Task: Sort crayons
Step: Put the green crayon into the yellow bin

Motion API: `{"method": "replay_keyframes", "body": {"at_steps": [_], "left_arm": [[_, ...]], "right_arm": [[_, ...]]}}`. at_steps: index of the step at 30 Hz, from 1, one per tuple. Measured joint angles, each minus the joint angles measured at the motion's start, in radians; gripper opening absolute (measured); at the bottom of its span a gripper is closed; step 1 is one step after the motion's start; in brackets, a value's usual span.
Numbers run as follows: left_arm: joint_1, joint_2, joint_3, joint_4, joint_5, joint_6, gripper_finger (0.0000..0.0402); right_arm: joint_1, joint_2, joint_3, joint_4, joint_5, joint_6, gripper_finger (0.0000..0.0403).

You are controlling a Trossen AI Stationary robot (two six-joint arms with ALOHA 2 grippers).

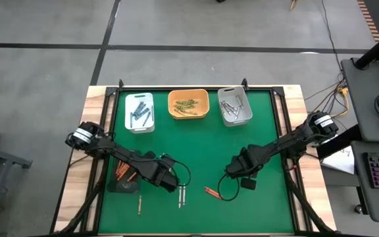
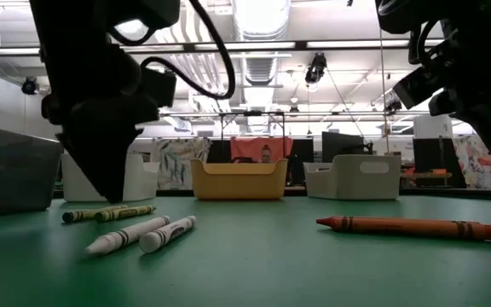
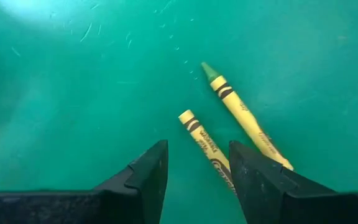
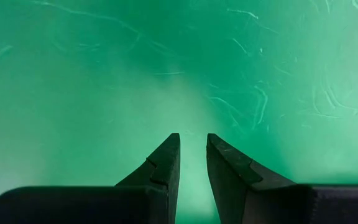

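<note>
left gripper (image 3: pixel 194 171) hangs low over the green mat (image 1: pixel 196 158) at the near left of the table, its jaws spread apart with nothing between them. two yellow-olive crayons (image 3: pixel 241 112) lie on the mat just past its fingertips, side by side and slightly angled to each other; one runs under the edge of a finger. from table height the same pair (image 2: pixel 109 213) sits just beside the gripper, and two grey-white crayons (image 2: pixel 143 234) lie nearer the camera, side by side with a gap between them. red-orange crayons (image 1: pixel 125 174) rest in a dark tray (image 1: pixel 122 183) at the left edge, under the left arm.

right gripper (image 4: pixel 192 158) hovers over bare mat right of centre, jaws narrow with a small gap and empty. two red-orange crayons lie on the mat near it, toward the front edge.

at the far side stand three trays in a row: a white tray (image 1: pixel 139 112) with dark blue-grey crayons, an orange tray (image 1: pixel 188 103) with yellow-olive ones, and a second white tray (image 1: pixel 235 106) with grey-white ones.
</note>
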Motion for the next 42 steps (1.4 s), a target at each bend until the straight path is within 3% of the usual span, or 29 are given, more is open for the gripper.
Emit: {"method": "replay_keyframes", "body": {"at_steps": [10, 22, 28, 32, 36, 42], "left_arm": [[0.000, -0.002, -0.074, 0.088, -0.004, 0.000, 0.0144], [0.000, -0.003, -0.089, 0.104, -0.005, 0.022, 0.0013], [0.000, -0.008, -0.084, 0.094, -0.018, 0.048, 0.0005], [0.001, -0.048, -0.047, 0.094, -0.077, 0.126, 0.0002], [0.002, -0.126, -0.016, 0.129, -0.170, 0.247, 0.0001], [0.004, -0.307, -0.033, 0.387, -0.262, 0.554, 0.0001]], "right_arm": [[0.000, 0.000, 0.000, 0.013, 0.001, 0.000, 0.0068], [0.000, 0.000, 0.000, 0.035, 0.024, 0.000, 0.0068], [0.003, 0.000, 0.000, 0.059, 0.059, -0.003, 0.0068], [0.011, 0.000, -0.005, 0.104, 0.124, -0.025, 0.0068], [0.013, 0.000, -0.024, 0.260, 0.133, -0.094, 0.0068], [0.013, 0.000, -0.052, 0.523, 0.133, -0.227, 0.0068]]}}
